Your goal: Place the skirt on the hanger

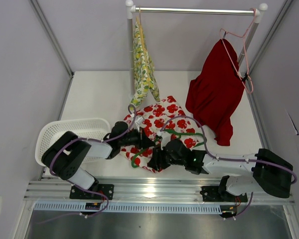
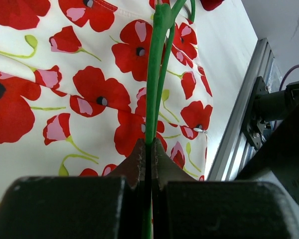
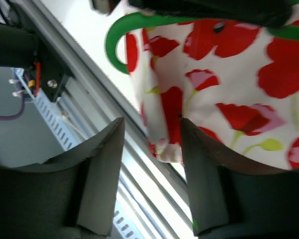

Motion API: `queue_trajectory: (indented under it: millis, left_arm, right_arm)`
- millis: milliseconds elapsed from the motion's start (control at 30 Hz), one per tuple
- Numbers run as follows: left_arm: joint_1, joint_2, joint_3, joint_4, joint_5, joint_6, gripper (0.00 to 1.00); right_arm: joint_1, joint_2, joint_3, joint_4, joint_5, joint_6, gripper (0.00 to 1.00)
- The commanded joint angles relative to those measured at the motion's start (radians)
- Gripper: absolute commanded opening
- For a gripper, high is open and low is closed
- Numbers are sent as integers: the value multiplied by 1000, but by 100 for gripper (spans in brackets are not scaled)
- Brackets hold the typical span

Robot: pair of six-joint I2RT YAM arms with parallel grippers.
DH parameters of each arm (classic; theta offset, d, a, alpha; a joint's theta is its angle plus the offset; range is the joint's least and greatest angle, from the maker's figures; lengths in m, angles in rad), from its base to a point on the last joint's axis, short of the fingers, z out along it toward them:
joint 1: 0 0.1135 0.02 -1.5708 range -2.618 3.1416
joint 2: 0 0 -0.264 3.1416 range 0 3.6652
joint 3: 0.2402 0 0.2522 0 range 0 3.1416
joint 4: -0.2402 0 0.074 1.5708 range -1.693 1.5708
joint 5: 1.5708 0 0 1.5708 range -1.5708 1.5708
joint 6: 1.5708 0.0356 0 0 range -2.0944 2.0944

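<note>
The skirt point(image 1: 162, 119), white with red poppies, lies crumpled on the table near the front edge. A green hanger point(image 1: 175, 134) lies across it, its hook point(image 1: 135, 159) at the near left. My left gripper point(image 1: 141, 140) is shut on the green hanger wire point(image 2: 152, 99), over the skirt point(image 2: 65, 84). My right gripper point(image 1: 157, 160) is open at the skirt's near edge; the skirt's hem point(image 3: 164, 129) hangs between its fingers point(image 3: 102, 174), and the hanger hook point(image 3: 117, 45) curves just above.
A white laundry basket point(image 1: 65, 134) stands at the left. A rail point(image 1: 194, 10) at the back carries a yellow floral garment point(image 1: 142, 64) and a red garment point(image 1: 214, 89) on a pink hanger point(image 1: 244, 55). The aluminium frame rail point(image 1: 154, 189) runs along the table front.
</note>
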Motion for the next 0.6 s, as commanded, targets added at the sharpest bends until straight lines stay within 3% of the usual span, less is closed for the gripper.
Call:
queue_trajectory:
  millis: [0,33,67,233,300,567]
  left_arm:
    - [14,3,29,-35,-54,46,0]
    - [14,1,32,-36,-57,44,0]
    - [14,0,35,-41,-60,46,0]
    - [14,-31,50,-101,-93,46,0]
    - [14,-45,56,-131,-129,46,0]
    - [14,-48,64,-217,-212,67,0]
  right_arm:
    - [38,12,37,74,2,21,45]
    - [44,23,34,82,1,23,35]
    - [54,25,32,89,1,20,30]
    - [199,41,86,10,123,-40,13]
    - [251,63,113,-48,213,-73,11]
    - [382,213,164,-145,335,-98,8]
